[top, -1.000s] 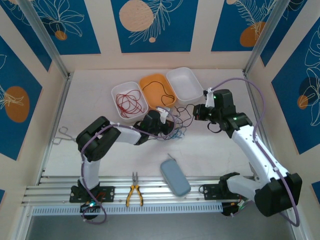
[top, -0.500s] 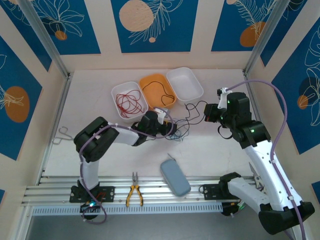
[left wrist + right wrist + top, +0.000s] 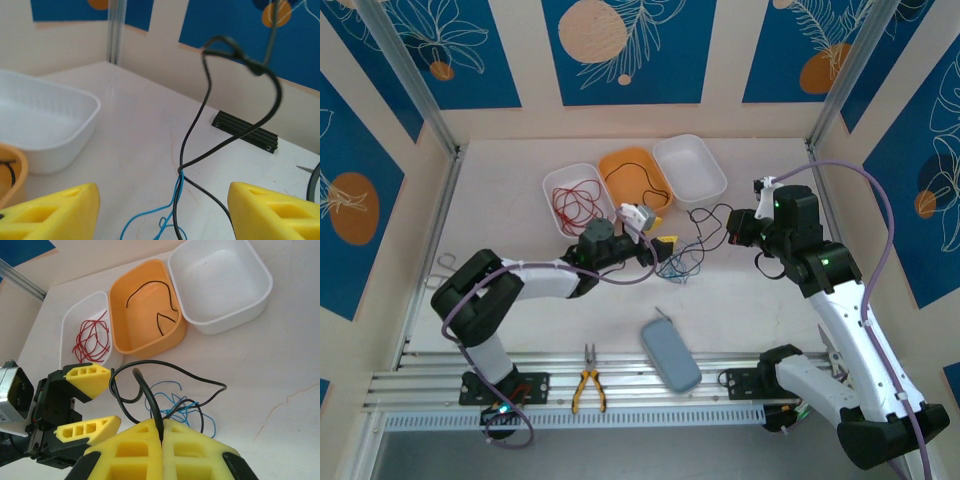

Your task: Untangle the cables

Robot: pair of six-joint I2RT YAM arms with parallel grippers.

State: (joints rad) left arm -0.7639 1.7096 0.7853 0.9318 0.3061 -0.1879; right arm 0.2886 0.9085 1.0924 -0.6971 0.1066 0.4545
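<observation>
Currently the black cable is pinched in the clenched right gripper, while the left gripper is spread, grasping nothing. The blue cable, near the orange tray, should be pinned low before the black is drawn rightward slowly.

My left arm and right arm are white shells with black joints and bases; a purple cable trails along each. My left pincer and right pincer have blocky yellow fingers moulded with square hollow pockets, on black wrist housings.
</observation>
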